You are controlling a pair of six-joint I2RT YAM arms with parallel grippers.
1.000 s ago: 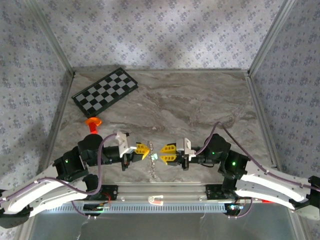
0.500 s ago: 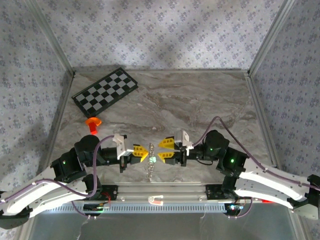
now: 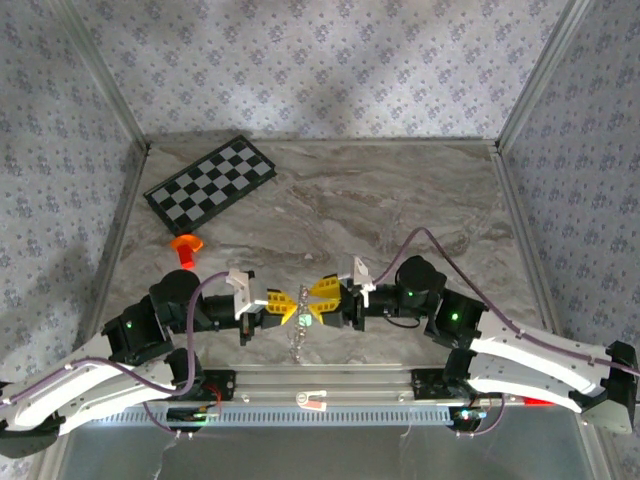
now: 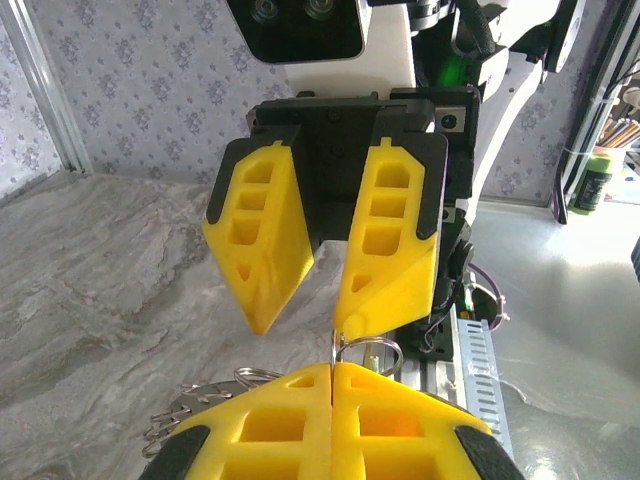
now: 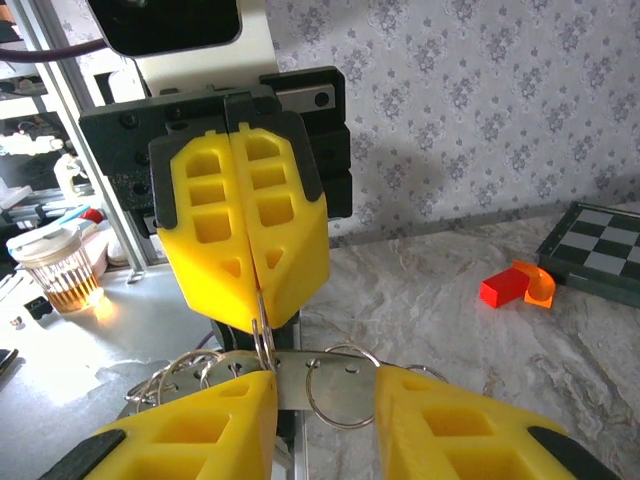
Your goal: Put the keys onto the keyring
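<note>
well, your left claw (image 5: 258,318) is pressed fully together, pinching the thin wire of the keyring (image 5: 335,388) at its tips, raised off the marble tabletop (image 3: 400,210) near its front edge. the ring's bunch of small silver keys (image 3: 299,342) dangles below, toward the arm bases. your right claw (image 4: 308,322) faces it tip to tip with its yellow fingers apart. in its wrist view a loop of the ring and a flat metal strip sit between those fingers, but you cannot tell whether either finger touches them. the mint-green key (image 3: 310,315) shows as a pale speck just where the two claws meet, too small to tell how it is held. the orange piece (image 5: 520,285) lies near the checkerboard (image 3: 210,183), well apart at the far left.
</note>
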